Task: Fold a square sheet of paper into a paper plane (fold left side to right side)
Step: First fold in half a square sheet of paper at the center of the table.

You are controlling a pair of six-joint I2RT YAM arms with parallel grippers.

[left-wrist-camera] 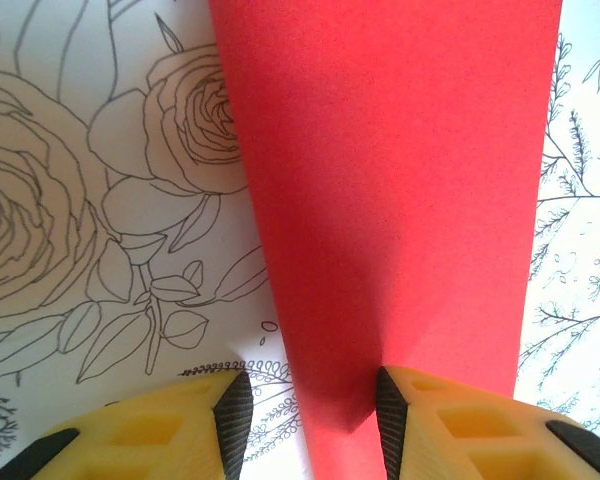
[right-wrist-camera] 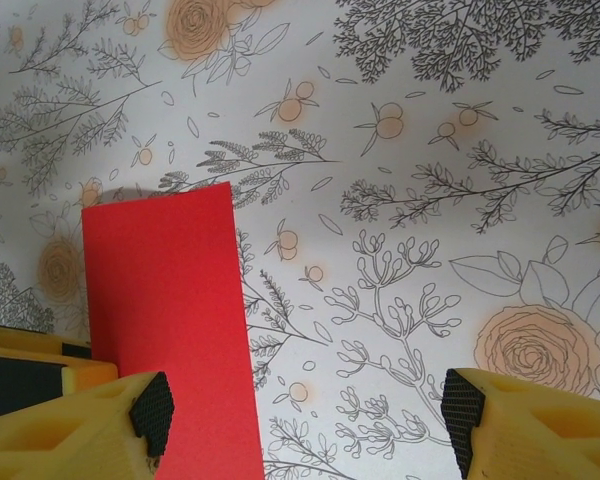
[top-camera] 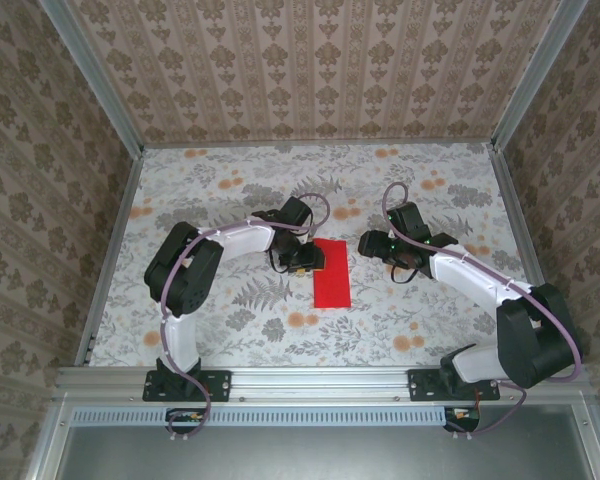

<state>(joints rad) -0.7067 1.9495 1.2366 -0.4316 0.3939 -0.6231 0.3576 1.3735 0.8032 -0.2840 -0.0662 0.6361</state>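
Metal rail [top-camera: 320, 383], floral tablecloth [top-camera: 230, 190], patterned walls [top-camera: 310, 60]

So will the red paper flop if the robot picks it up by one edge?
Probably floppy: the red paper looks thin and lies flat on the tablecloth. Likely very light, so a push may slide it. It looks thin, so it probably creases easily.

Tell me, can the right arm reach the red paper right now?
Probably yes: the right gripper hangs open beside the red paper, with nothing between them; the left gripper sits at the opposite edge.
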